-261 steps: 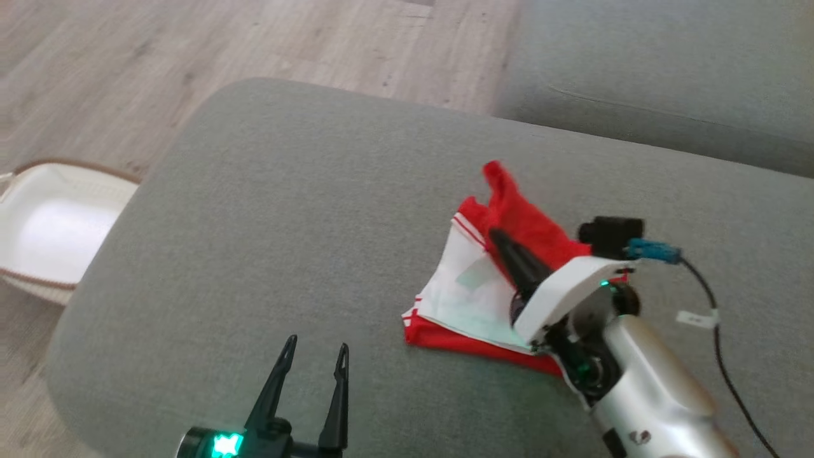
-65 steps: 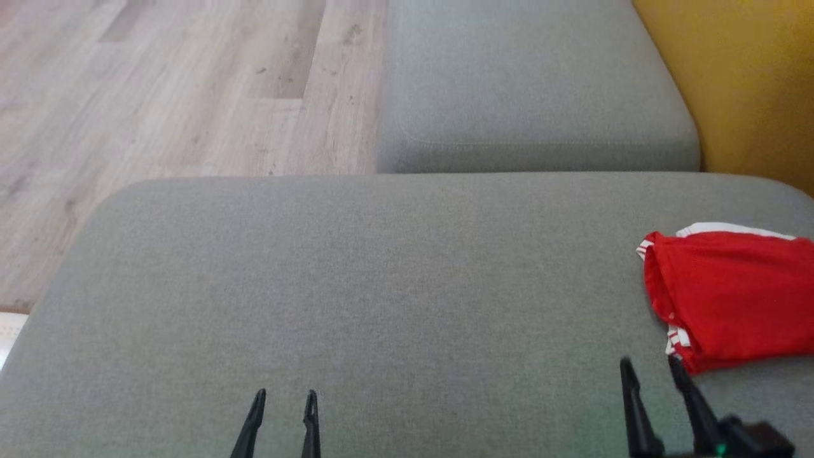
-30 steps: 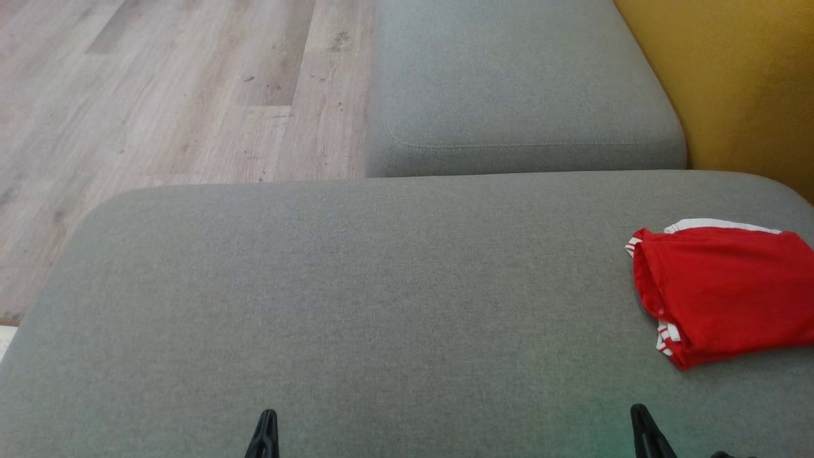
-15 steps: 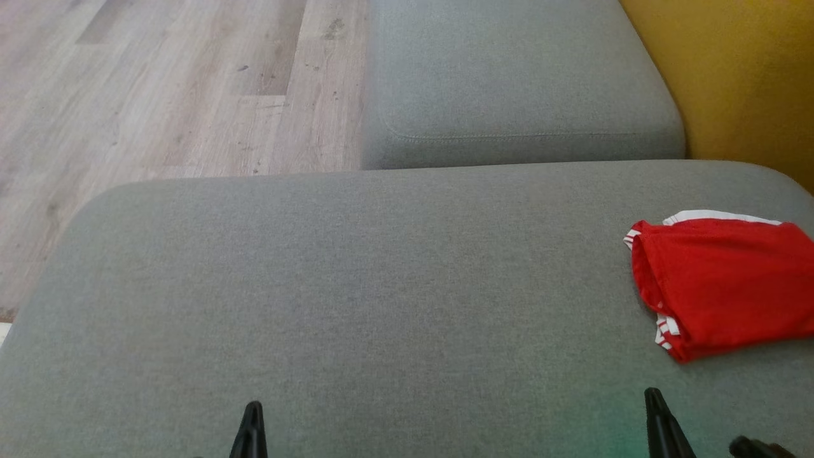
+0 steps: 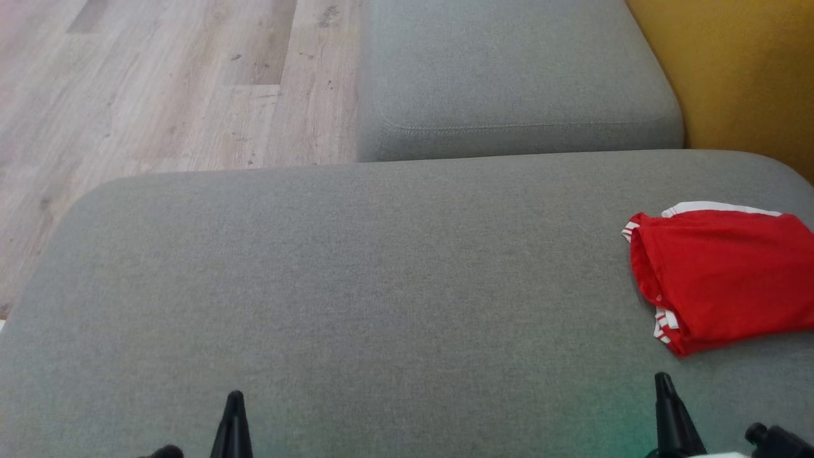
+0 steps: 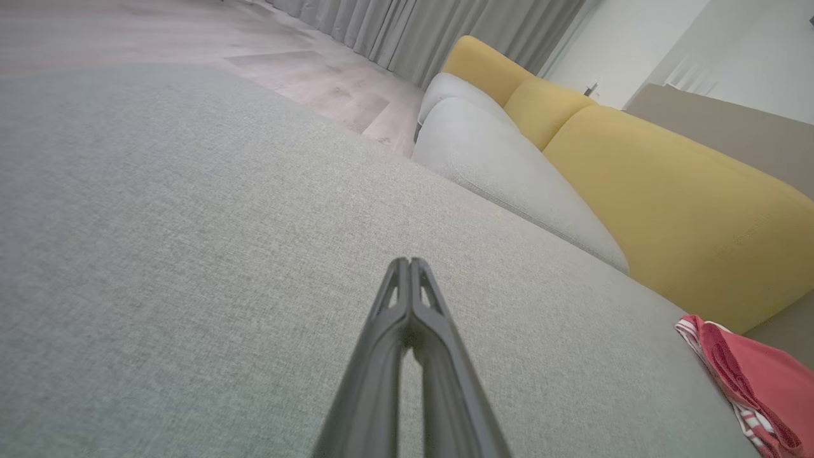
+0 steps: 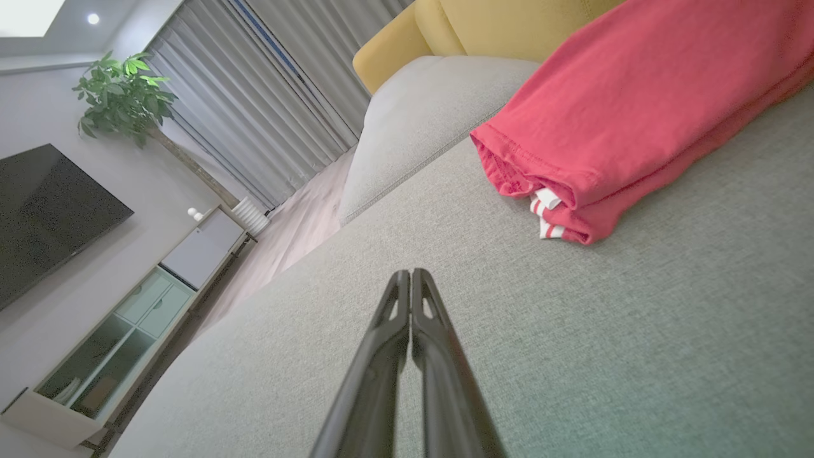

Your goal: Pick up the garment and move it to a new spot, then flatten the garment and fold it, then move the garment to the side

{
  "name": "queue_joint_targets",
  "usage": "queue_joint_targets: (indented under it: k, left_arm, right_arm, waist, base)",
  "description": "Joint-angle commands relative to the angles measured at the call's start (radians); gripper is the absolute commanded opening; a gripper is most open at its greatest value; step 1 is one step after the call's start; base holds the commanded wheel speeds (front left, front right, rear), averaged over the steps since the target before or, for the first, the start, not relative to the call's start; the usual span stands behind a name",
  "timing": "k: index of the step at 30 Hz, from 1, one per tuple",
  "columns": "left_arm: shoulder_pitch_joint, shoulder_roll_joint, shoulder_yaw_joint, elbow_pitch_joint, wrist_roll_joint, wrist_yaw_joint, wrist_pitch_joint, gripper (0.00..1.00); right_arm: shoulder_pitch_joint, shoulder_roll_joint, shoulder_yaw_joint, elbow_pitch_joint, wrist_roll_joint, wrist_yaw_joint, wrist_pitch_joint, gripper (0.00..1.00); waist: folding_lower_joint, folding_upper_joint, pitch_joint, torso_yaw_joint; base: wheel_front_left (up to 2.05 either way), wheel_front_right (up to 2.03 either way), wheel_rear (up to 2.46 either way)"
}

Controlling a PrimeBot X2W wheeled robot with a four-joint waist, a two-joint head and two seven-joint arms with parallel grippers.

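Long dark grey fingers [image 6: 378,356] on left gripper [image 6: 409,262], matte, slotted near ends, tapering to narrow tips; right gripper [image 7: 410,273] same build; black rounded fitting [image 5: 761,435] beside right gripper's base in head view.

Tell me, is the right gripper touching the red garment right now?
Apart. The right wrist view shows the shut right gripper with a strip of bare grey cushion between its tips and the folded red garment.
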Motion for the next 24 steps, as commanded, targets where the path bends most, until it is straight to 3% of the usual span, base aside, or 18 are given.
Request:
queue_joint_targets:
  k: [1,24]
  left_arm:
    - [-0.059,0.009,0.032,-0.028,-0.038,-0.008,0.007,0.00]
    - [-0.125,0.011,0.097,-0.012,-0.306,-0.046,0.065,0.00]
  right_arm:
    - [-0.071,-0.019,-0.005,-0.026,0.037,0.000,0.005,0.00]
    - [-0.146,-0.023,-0.036,-0.013,0.291,0.000,0.065,0.00]
  waist:
    - [0.0000,0.0000,0.003,-0.001]
    - [-0.0001,0.0000,0.036,-0.015]
  base:
    - [0.00,0.00,0.00]
    - [0.00,0.00,0.00]
